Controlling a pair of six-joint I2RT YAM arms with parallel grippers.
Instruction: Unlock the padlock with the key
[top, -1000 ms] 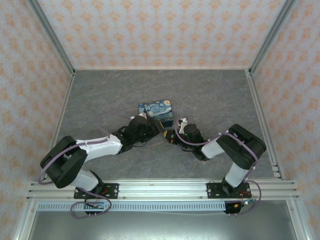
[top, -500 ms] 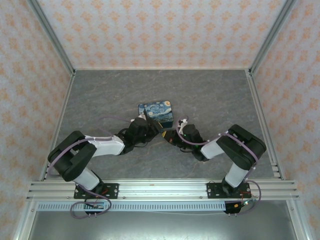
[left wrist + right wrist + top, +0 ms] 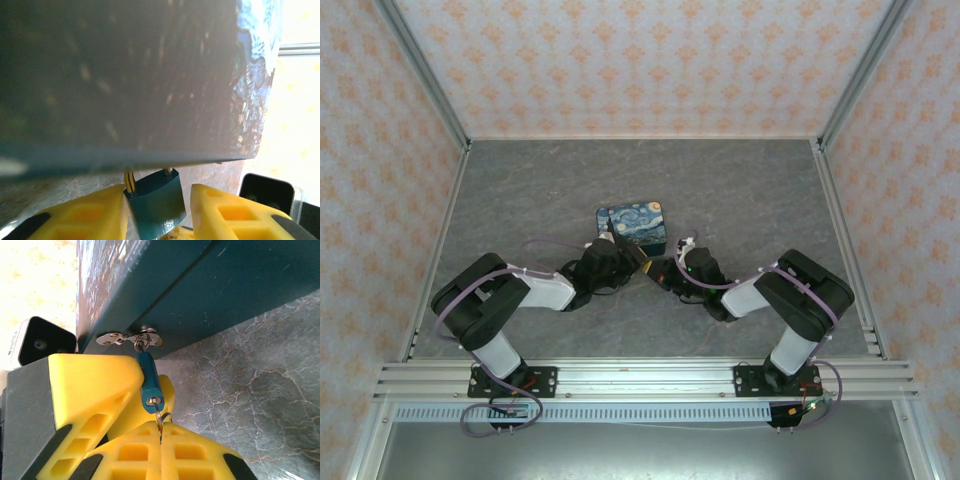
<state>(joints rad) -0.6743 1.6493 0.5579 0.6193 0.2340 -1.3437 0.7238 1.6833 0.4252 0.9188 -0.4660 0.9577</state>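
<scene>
Right wrist: right claw (image 3: pixel 161 432) pinches the key (image 3: pixel 160 419) at the padlock (image 3: pixel 148 379); left claw (image 3: pixel 158 201) spread around it.

Lab test cell; wallpapered panels (image 3: pixel 640 70), aluminium rails (image 3: pixel 640 378)

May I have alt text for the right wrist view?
A teal padlock hangs from the hasp of a navy tin, a key in its keyhole pinched by the right gripper's fingers. The left gripper's finger rests against it.
</scene>
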